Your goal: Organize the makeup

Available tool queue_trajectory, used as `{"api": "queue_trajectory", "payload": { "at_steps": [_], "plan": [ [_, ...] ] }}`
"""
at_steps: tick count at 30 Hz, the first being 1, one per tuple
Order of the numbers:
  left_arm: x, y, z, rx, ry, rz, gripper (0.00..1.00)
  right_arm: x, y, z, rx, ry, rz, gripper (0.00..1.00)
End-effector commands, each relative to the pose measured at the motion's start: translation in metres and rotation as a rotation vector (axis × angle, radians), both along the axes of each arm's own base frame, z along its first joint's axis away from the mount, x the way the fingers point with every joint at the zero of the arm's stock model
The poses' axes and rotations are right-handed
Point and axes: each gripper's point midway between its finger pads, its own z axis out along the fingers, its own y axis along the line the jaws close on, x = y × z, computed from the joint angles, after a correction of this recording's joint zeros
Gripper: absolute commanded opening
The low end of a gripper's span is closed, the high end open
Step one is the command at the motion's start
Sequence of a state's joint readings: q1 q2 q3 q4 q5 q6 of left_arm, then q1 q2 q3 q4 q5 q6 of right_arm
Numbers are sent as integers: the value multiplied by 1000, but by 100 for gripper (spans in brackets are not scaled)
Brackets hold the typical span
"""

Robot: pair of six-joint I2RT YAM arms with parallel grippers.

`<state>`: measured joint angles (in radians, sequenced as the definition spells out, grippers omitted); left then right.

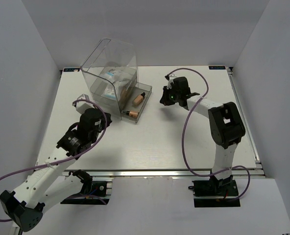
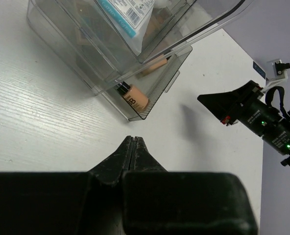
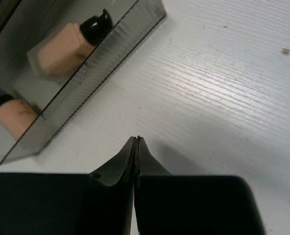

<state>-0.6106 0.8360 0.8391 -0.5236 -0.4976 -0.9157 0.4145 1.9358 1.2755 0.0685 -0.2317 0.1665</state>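
Note:
Two tan foundation bottles [image 1: 137, 98] [image 1: 131, 113] with dark caps lie in the open bottom drawer [image 1: 144, 105] of the clear plastic box [image 1: 109, 73]. They also show in the right wrist view [image 3: 66, 43] [image 3: 12, 115]; both show in the left wrist view [image 2: 133, 97]. White-and-blue packets [image 1: 109, 78] [image 2: 128, 13] sit in the upper drawers. My left gripper [image 2: 133, 138] is shut and empty, over the table in front of the drawer. My right gripper [image 3: 137, 139] is shut and empty, just right of the drawer. No eyeshadow palettes are clearly visible.
The white table [image 1: 184, 137] is bounded by grey walls on the left, back and right. Its metal front rail [image 1: 150, 172] runs along the near edge. The right arm [image 2: 255, 115] shows in the left wrist view, to the right.

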Motion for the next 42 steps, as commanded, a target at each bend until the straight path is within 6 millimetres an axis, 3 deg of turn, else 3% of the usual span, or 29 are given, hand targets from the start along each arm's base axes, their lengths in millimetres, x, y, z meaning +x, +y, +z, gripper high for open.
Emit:
{"api": "queue_trajectory", "payload": {
  "at_steps": [1,6,13,15,16,17,19,20,21,26,31,42],
  "plan": [
    [-2,-1,6,-51,-26,4,8,19,7,11,65,41,-129,0],
    [-6,3,-1,-69,-9,21,9,25,25,4,102,109,-190,0],
    [-6,4,-1,-60,9,36,9,38,65,-8,138,148,-192,0],
    [-5,4,-3,-53,21,37,9,36,80,-10,152,158,-174,0],
    [-5,5,-4,-51,25,40,9,31,82,-22,136,197,-174,0],
    [-5,4,-2,-53,26,38,9,34,92,-16,158,193,-157,0],
    [-4,4,-3,-48,35,41,9,31,106,-25,172,223,-139,0],
    [-4,4,-3,-46,39,45,9,33,119,-15,201,213,-107,0],
    [-4,4,-4,-45,43,44,9,33,124,-20,213,223,-92,0],
    [-4,5,-5,-36,63,51,9,40,159,-1,342,216,-8,4],
    [-3,5,-2,-36,70,56,9,49,177,-2,386,224,0,6],
    [-4,1,-2,-66,82,51,9,34,214,2,512,293,49,10]
  ]
}}
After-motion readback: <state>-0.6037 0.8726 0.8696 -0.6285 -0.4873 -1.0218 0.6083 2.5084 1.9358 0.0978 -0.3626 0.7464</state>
